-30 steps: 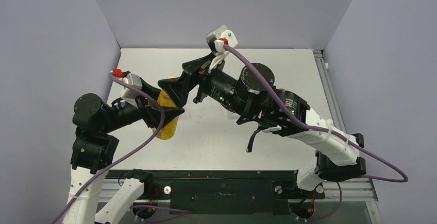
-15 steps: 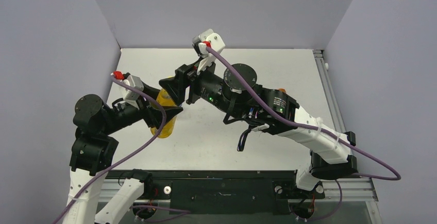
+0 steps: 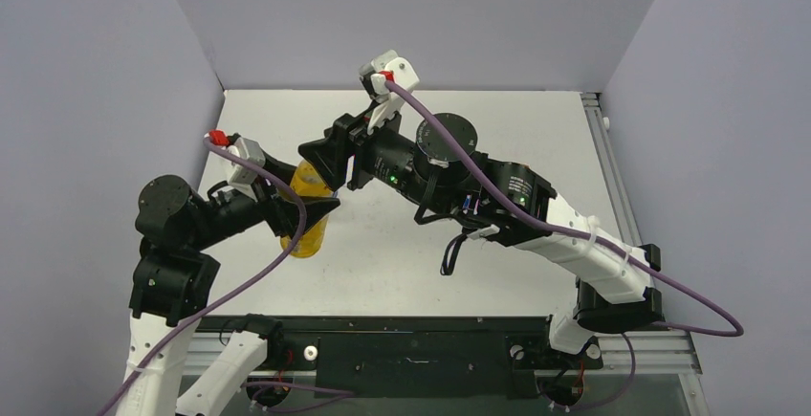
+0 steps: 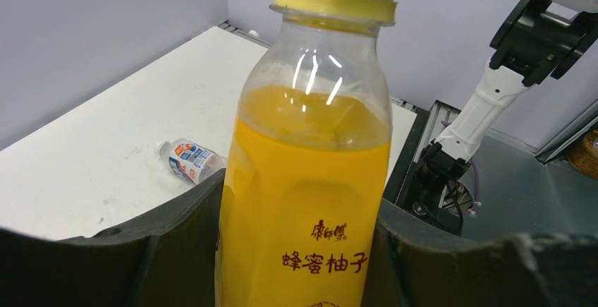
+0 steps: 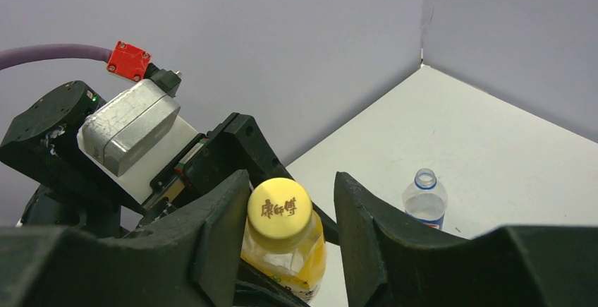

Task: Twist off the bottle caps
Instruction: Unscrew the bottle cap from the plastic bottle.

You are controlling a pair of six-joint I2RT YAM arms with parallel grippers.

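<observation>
**Yellow cap straddled, juice bottle clamped at left of the table**

The left gripper (image 4: pixel 300 245) is closed on the label band of the clear plastic bottle of yellow juice (image 4: pixel 307 180), over the left part of the white table (image 3: pixel 383 268). The right gripper (image 5: pixel 290 188) reaches in from the far right with its jaws narrow. They straddle the round yellow screw cap (image 5: pixel 279 208), one finger (image 5: pixel 222 215) against it and a gap showing on the other side. The bottle is about three-quarters full, so it is probably heavy for its size. Its glossy thin wall likely gives and slips under torque, so the stiffer lower body is the better place to hold. The cap looks small and rigid and is best pinched squarely across its sides. Farther off, a small clear water bottle with a white-and-blue label (image 5: pixel 425 200) shows an open neck.
</observation>
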